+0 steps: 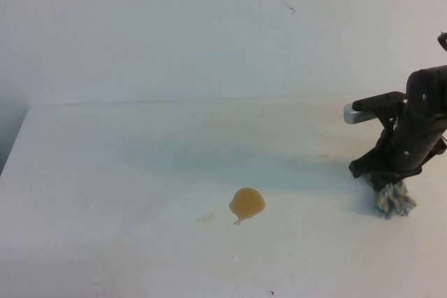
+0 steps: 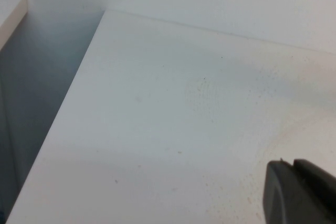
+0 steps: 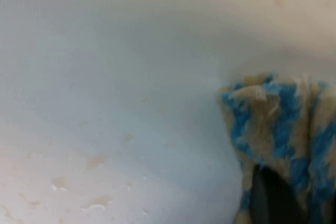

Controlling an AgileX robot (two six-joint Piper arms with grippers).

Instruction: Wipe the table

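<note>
A blue-and-beige fluffy cloth (image 1: 395, 200) lies bunched on the white table (image 1: 140, 172) at the right edge. My right gripper (image 1: 386, 186) points down onto it and is shut on the cloth. In the right wrist view the cloth (image 3: 278, 124) wraps around one dark finger (image 3: 270, 198). An orange-brown puddle (image 1: 246, 204) sits near the table's middle, well to the left of the cloth. My left gripper (image 2: 292, 164) appears only in its wrist view, fingertips together, above bare tabletop (image 2: 173, 108) near the table's left edge.
A faint brownish smear (image 1: 207, 218) lies just left of the puddle. Small dried droplets (image 3: 94, 203) dot the table near the cloth. A pale wall (image 1: 174, 26) rises behind the far edge. The table's left edge (image 2: 63, 124) drops off into a dark gap.
</note>
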